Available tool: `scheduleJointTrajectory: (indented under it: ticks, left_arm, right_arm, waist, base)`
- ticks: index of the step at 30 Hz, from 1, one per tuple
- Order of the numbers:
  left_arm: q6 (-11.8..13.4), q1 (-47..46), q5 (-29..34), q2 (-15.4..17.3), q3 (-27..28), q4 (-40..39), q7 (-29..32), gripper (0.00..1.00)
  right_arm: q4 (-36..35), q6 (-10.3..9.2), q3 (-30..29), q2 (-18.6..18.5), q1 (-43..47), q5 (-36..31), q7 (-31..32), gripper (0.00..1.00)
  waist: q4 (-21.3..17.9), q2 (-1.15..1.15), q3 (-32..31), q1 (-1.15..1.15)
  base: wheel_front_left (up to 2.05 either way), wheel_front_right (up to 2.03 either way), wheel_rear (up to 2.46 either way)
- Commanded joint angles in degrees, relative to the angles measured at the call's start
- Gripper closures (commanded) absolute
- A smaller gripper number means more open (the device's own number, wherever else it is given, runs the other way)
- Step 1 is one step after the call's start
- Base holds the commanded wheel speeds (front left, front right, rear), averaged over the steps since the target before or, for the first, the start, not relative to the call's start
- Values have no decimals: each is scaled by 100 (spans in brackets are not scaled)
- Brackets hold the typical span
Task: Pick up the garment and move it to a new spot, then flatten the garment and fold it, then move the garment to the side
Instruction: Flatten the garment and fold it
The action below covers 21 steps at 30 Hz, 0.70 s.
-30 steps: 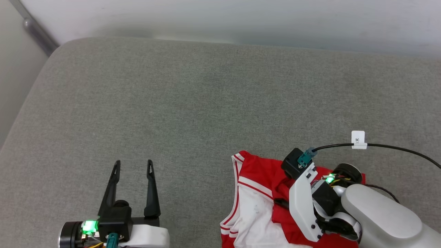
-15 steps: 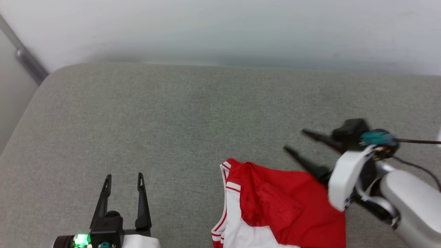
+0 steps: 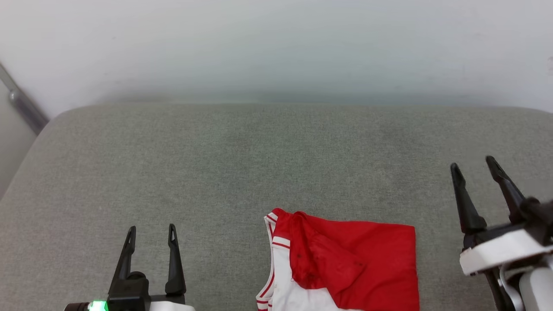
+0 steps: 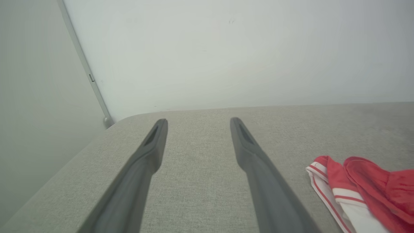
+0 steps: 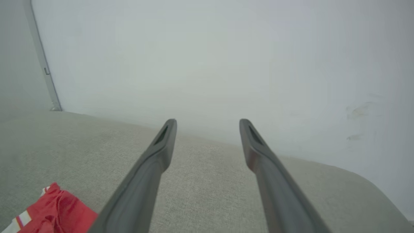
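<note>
The garment (image 3: 345, 263), a red jersey with white panel and red-white striped trim, lies folded on the grey cushion (image 3: 242, 164) at the bottom centre of the head view, running off the lower edge. My left gripper (image 3: 150, 231) stands open at the lower left, well apart from the cloth, nothing between its fingers. My right gripper (image 3: 471, 165) is open at the lower right, clear of the garment's right edge and empty. In the left wrist view the garment (image 4: 355, 191) lies right of the open left gripper (image 4: 196, 121). The right wrist view has the garment (image 5: 55, 212) at lower left, beside the open right gripper (image 5: 207, 122).
A pale wall (image 3: 276, 47) rises directly behind the cushion. A grey metal rail (image 3: 21, 106) slants down the wall at the far left. The cushion's rounded left corner (image 3: 47, 125) drops off toward the floor.
My right gripper was shut down on the garment, then opened, let go and drew back to the right. The garment stays lying folded. The head camera tilted, shifting the whole picture downward.
</note>
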Motion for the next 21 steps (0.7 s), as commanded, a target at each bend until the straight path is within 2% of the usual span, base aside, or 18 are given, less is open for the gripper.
scheduleJointTrajectory:
  ticks: [1,6,10,21]
  left_arm:
    - [-33,85,2,-2,4,-19,-11,0]
    - [-149,96,-18,-16,-8,-7,-11,0]
    - [-227,135,-40,-28,7,29,-11,0]
    - [-338,207,-66,-74,120,113,-11,0]
  right_arm:
    - [-245,-3,-210,197,235,-164,-17,0]
    - [-964,-4,-806,869,1095,-566,-18,0]
    - [-1286,-3,-1019,1189,1622,-687,-19,0]
    - [-1419,-3,-1042,1440,2122,-723,-20,0]
  waist:
    - [-15,0,-30,0]
    - [-47,0,-90,0]
    - [-71,0,-125,0]
    - [-133,0,-164,0]
  base:
    - [0,0,0]
    - [0,0,0]
    - [0,0,0]
    - [0,0,0]
